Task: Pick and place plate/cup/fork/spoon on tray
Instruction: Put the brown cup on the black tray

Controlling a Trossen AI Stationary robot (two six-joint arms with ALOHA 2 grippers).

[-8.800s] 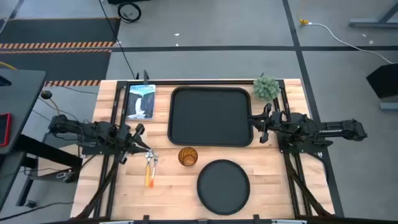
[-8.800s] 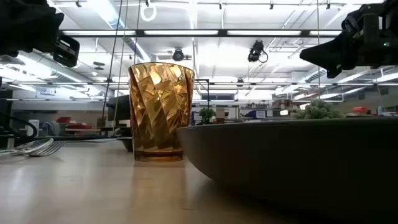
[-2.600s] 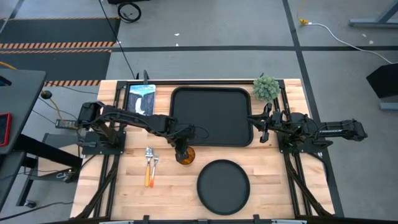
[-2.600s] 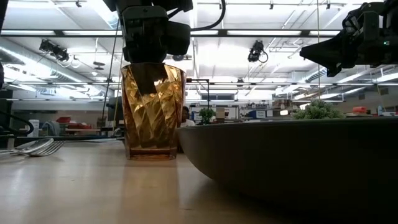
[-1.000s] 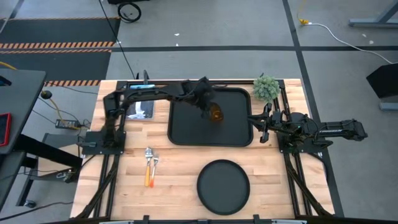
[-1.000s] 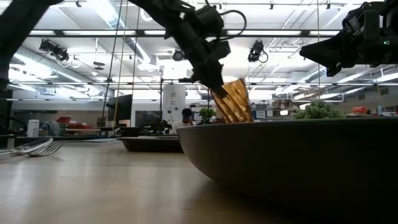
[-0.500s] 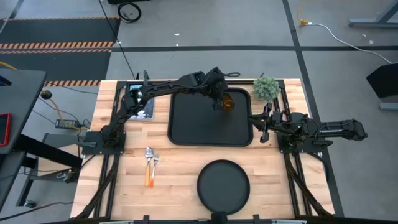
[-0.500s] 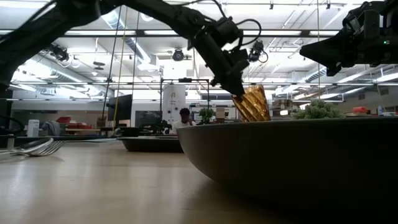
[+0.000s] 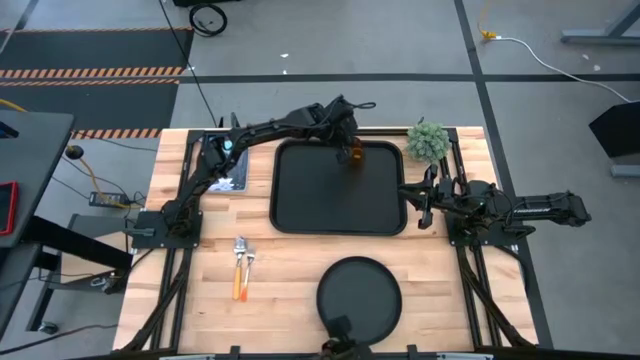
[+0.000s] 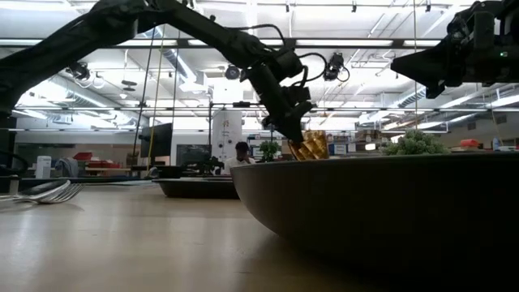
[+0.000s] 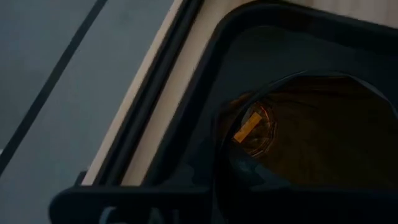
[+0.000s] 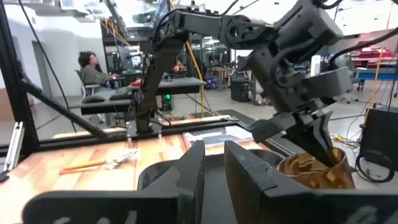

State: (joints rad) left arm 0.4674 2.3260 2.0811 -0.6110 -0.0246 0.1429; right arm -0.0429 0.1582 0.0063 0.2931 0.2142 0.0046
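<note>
The amber cup is over the far right part of the black tray, tilted, in my left gripper, which is shut on it. It also shows in the low view and in the right wrist view. The round black plate lies flat on the table near its front edge. The orange-handled fork and spoon lie side by side on the table left of the plate. My right gripper waits open at the tray's right edge. My left gripper holds the cup by its rim, one finger reaching inside and the other outside. The fingers come from above, slanting down. The cup hangs tilted below them; its bottom is hidden behind the plate's rim, so whether it touches the tray cannot be told.
A small green plant stands at the table's far right corner, close to the cup. A blue-white picture card lies left of the tray. A person sits in the room beyond the table.
My left gripper has carried the cup over the tray toward the table's far edge, ending near the tray's far right corner and lower than before. The cup has stayed tilted in the hold.
</note>
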